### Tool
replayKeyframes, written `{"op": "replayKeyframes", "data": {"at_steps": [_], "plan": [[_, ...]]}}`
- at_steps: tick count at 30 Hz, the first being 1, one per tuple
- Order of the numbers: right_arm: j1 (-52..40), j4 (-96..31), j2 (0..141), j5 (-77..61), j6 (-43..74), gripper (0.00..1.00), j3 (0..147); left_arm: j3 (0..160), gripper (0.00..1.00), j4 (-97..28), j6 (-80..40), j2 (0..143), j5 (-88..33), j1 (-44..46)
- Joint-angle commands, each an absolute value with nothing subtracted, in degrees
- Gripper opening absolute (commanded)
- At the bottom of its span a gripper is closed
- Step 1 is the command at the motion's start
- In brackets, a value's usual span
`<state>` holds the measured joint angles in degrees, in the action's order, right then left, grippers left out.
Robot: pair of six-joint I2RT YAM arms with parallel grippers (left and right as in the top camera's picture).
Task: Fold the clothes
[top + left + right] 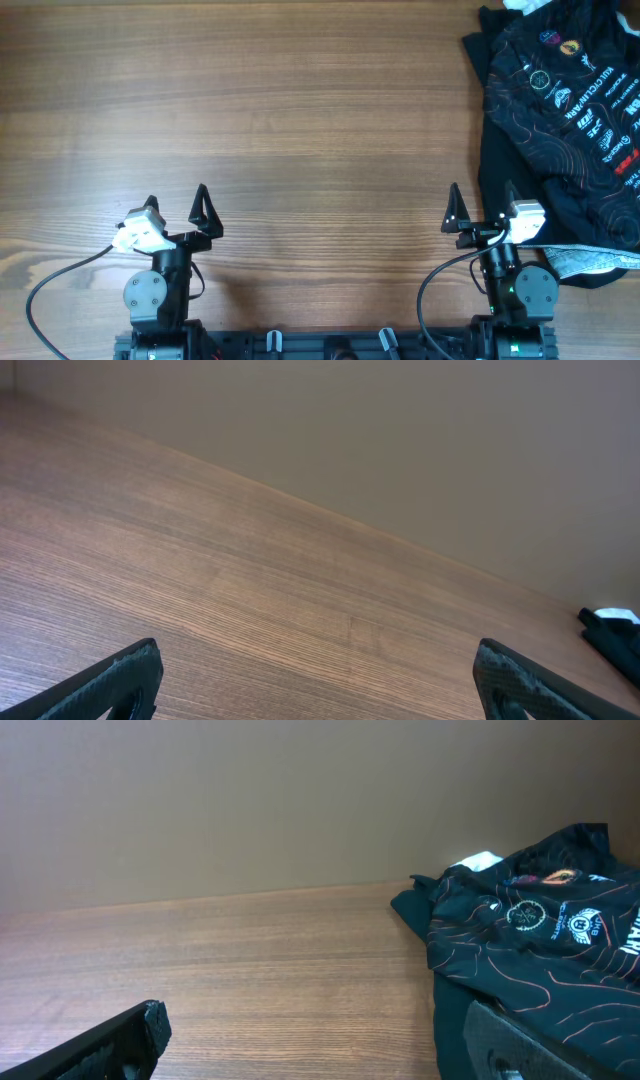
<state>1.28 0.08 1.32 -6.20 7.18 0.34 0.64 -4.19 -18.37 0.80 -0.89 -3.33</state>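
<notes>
A crumpled black T-shirt (pixel 565 120) with thin reddish-brown contour lines and small white and red logos lies in a heap at the table's right side, reaching from the far edge to the near right. It also shows in the right wrist view (pixel 540 950). My right gripper (pixel 482 208) is open and empty just left of the shirt's near edge, its right finger over the cloth (pixel 318 1035). My left gripper (pixel 176 203) is open and empty at the near left, far from the shirt (pixel 318 680).
The wooden table (pixel 300 110) spreads left of the heap. A patch of light patterned fabric (pixel 590 262) lies at the heap's near edge. A bit of white cloth (pixel 528 6) shows at the top of the heap. A plain wall (pixel 250 800) stands behind the table.
</notes>
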Motion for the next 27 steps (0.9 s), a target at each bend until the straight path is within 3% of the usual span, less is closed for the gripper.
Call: {"op": "replayKeyframes", "data": {"at_steps": [1, 4, 10, 15, 21, 24, 25, 27], "plan": [[1.02, 0.36, 1.74, -6.02, 6.7, 1.0, 0.3, 0.34, 1.0, -4.12, -18.52, 0.86, -3.01, -3.01], [1.02, 0.38, 1.74, -6.68, 14.26, 1.0, 0.32, 0.34, 1.0, -4.12, -18.5, 0.89, -2.98, -3.01], [1.04, -0.27, 6.63, -7.53, 11.07, 1.0, 4.95, 4.49, 1.0, -4.1, -18.46, 7.27, -3.4, -3.01], [1.04, -2.39, 29.15, -7.57, 10.44, 1.0, 20.12, 18.35, 1.0, -6.87, -18.48, 27.29, -3.4, -3.01], [1.15, -26.11, 58.19, -7.55, 3.75, 1.0, 47.44, 43.86, 1.0, -27.14, -18.46, 51.62, -3.42, -3.01], [1.15, -28.34, 65.6, -9.04, 2.83, 1.0, 53.06, 48.95, 1.0, -31.81, -18.5, 56.1, -3.44, -3.01], [1.17, -27.2, 66.5, -8.08, 1.26, 1.0, 53.04, 48.99, 1.0, -31.81, -18.5, 56.45, -3.44, -3.01], [2.02, -25.8, 69.01, 7.46, 1.69, 1.0, 53.04, 48.99, 1.0, -31.73, -18.48, 56.58, -3.4, -3.01]]}}
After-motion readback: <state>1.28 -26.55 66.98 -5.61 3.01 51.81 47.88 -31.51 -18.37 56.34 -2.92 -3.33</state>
